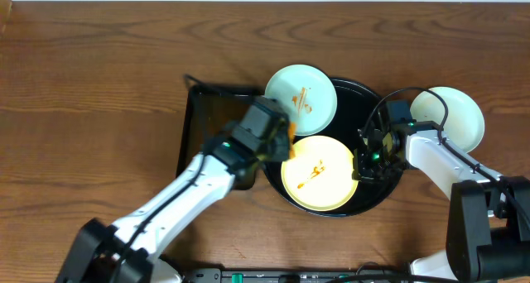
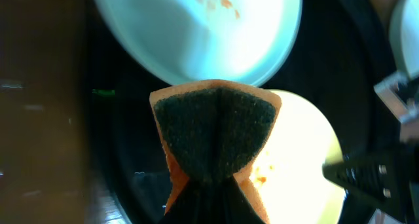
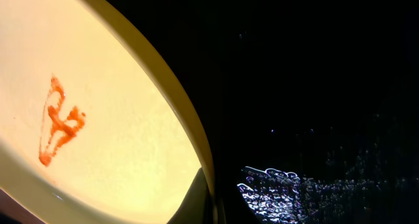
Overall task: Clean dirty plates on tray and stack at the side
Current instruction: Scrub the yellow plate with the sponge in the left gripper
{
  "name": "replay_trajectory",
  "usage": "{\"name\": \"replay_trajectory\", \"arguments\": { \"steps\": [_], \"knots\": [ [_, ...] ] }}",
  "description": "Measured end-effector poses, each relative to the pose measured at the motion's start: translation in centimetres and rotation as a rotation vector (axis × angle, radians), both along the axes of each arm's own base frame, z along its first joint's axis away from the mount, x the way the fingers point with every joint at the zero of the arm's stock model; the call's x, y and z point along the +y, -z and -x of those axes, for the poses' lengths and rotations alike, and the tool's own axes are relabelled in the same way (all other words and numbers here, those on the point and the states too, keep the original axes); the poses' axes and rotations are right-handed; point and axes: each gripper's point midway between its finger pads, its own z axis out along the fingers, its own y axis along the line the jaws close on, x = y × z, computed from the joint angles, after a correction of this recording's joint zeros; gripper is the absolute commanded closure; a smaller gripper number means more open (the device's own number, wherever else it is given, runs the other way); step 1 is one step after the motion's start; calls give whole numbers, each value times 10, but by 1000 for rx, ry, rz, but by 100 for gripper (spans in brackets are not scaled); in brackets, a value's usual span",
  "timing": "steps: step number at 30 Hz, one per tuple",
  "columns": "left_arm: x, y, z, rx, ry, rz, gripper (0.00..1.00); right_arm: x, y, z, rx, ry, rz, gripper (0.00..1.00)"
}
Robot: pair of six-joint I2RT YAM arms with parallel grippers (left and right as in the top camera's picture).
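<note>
The wooden table point(image 1: 99, 59) fills the overhead view, and the large round black tray point(image 1: 356, 109) sits right of centre, its lower left part covered by plates and its right rim by the right arm. A smaller rectangular tray point(image 1: 207, 117) lies against its left side, with its lower right corner in view below the left arm point(image 1: 182, 196). The yellow plate point(image 1: 319, 174) lies in the lower half of the round tray and carries an orange sauce streak point(image 3: 59, 119). The mint plate point(image 1: 286, 88) sits at the upper left, overhanging the tray's rim, with faint orange marks near its middle. A third plate point(image 1: 451, 116), pale and washed out by glare, rests on the table just right of the tray, its left edge crossed by a cable. The left gripper point(image 2: 206, 188) is closed on a sponge point(image 2: 216, 129) folded with its dark green scouring face outward and orange foam at the edges. The fingers themselves are dark and cut off at the bottom of the left wrist view. The sponge hangs over the gap where the two plates meet, the mint plate above it and the yellow plate to its lower right. The right gripper point(image 1: 368, 157) sits at the yellow plate's right edge. The right wrist view shows only the yellow plate's face and rim, black tray and a dark wedge at the bottom, so its opening cannot be told.
</note>
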Motion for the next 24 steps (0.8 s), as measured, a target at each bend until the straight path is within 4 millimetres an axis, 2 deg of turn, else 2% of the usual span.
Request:
{"name": "replay_trajectory", "arguments": {
  "steps": [6, 12, 20, 24],
  "knots": [
    [-46, 15, 15, -22, 113, 20, 92, 0, 0, 0, 2, 6, 0, 99],
    [-80, 18, 19, -55, 156, 84, 92, 0, 0, 0, 3, 7, 0, 99],
    [-104, 52, 22, 5, 111, 129, 92, 0, 0, 0, 3, 7, 0, 99],
    [-106, 66, 25, 36, 103, 119, 92, 0, 0, 0, 3, 7, 0, 99]
  ]
}}
